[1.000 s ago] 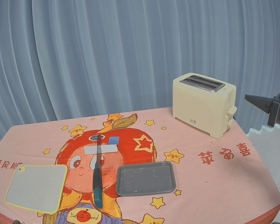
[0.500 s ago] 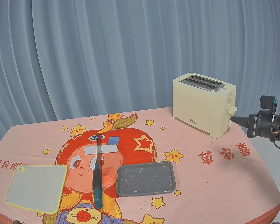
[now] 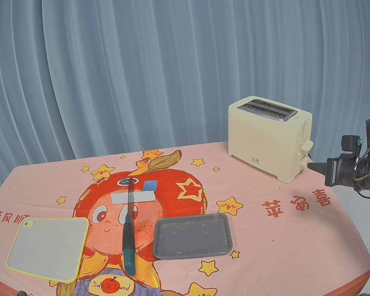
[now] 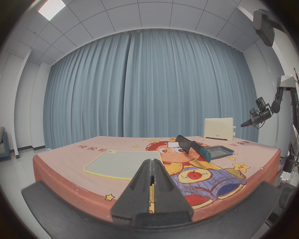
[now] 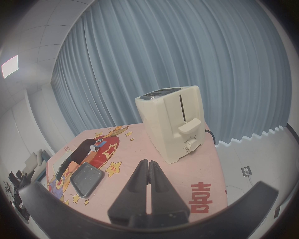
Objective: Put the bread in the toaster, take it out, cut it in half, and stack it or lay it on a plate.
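Head view: one cream two-slot toaster (image 3: 269, 138) is sitting at the pink-clothed table's (image 3: 285, 240) far right corner, with one grey rectangular plate (image 3: 191, 236), one teal-handled knife (image 3: 129, 226) and one yellow-rimmed cutting board (image 3: 48, 248) nearer the front edge. Left wrist view: the left gripper (image 4: 152, 161) is hanging pinched together. Right wrist view: the right gripper (image 5: 148, 162), pinched together too, is pointing at the one cream lever (image 5: 188, 124), and I'm guessing a slip could be shoving the toaster over the edge; can't tell if bread's inside.

We see the toaster (image 3: 264, 141) in smooth, faintly glossy cream plastic with a metal top; under it the tablecloth (image 3: 272, 242) is matt printed cloth.
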